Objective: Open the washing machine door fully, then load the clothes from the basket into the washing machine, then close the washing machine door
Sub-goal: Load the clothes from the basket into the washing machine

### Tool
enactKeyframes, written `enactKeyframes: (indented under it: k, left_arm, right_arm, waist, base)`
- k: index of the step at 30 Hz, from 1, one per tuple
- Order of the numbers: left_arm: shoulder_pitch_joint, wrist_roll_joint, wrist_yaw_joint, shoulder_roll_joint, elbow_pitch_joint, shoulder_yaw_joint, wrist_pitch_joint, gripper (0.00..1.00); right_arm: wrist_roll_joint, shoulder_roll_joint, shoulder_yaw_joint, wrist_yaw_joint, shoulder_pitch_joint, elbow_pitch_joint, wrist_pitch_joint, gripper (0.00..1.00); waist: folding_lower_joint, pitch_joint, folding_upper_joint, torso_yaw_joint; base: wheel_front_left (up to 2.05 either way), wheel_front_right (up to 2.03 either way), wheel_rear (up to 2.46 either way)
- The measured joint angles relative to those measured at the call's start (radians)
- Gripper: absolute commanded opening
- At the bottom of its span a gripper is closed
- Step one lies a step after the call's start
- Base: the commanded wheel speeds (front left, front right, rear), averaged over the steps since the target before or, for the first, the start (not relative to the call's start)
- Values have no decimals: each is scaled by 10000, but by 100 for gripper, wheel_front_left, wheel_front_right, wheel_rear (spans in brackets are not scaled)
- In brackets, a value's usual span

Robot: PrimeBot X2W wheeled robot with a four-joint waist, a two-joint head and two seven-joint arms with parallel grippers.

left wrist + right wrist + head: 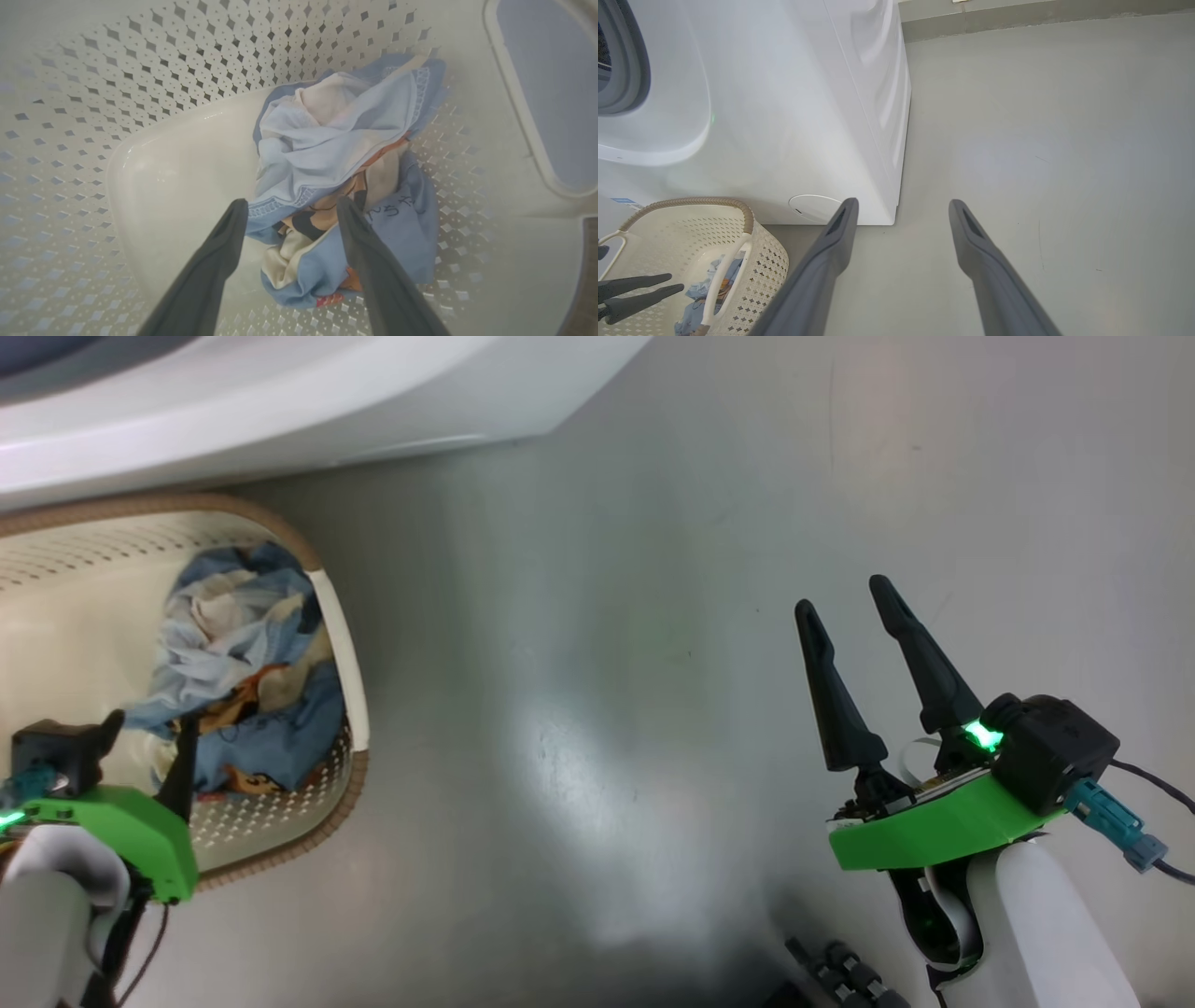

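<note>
The cream basket (350,653) with a brown woven rim stands on the floor beside the white washing machine (280,401). The clothes (247,681), a bundle of blue and pale blue fabric with orange print and cream parts, lie in the basket's right end. My left gripper (293,205) is open and lowered into the basket, its fingertips on either side of the near edge of the clothes (336,154); whether they touch the fabric I cannot tell. My right gripper (842,595) hangs open over bare floor, holding nothing. The washing machine door is out of view.
The right wrist view shows the washing machine's front (784,116) with a grey rubber ring (637,70) at the far left, a round cap (815,208) low on it, and the basket (770,261) below with the left gripper (675,282) inside. Grey floor (1041,140) stretches right to a wall.
</note>
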Motion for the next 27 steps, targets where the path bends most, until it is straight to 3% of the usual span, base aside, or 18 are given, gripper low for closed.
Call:
enactKeyframes:
  k: [27]
  left_arm:
    - [-1334, -2499, 0, 811, 219, -2667, 236, 100]
  right_arm:
    - [368, 0, 86, 0, -433, 4, 0, 100]
  waist:
    - [0, 1022, 0, -203]
  base:
    - [0, 0, 0]
